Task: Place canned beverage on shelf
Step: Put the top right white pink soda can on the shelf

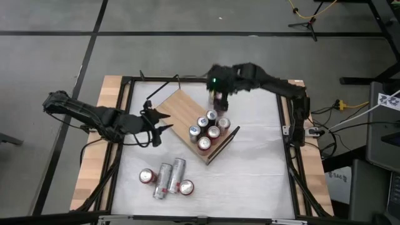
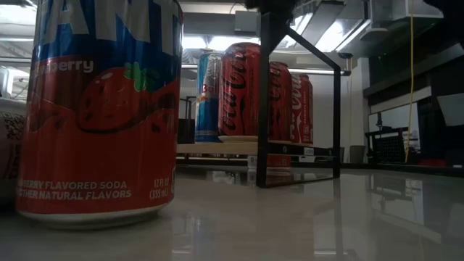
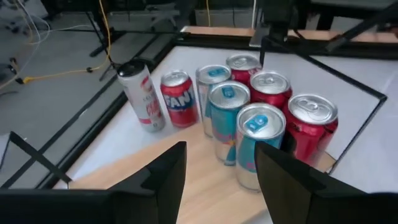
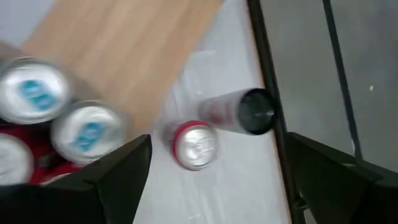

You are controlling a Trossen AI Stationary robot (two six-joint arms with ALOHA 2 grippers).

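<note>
the right hand [image 1: 217,99] hangs with its fingers spread and empty above the far end of the can cluster on the shelf [image 1: 178,107], a wooden board lying at an angle in the middle of the white counter [image 1: 250,169]. six cans [image 1: 209,128] stand upright together at the shelf's railed end, and four more cans [image 1: 167,179] lie or stand on the counter near its front edge. the left hand [image 1: 156,122] waits just beside the shelf's bare end, its fingers a little apart and holding nothing.

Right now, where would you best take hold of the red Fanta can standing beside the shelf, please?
Its upper wall, from above: the Fanta can stands upright, a slim can close beside it, and the open right gripper hangs over it.
</note>
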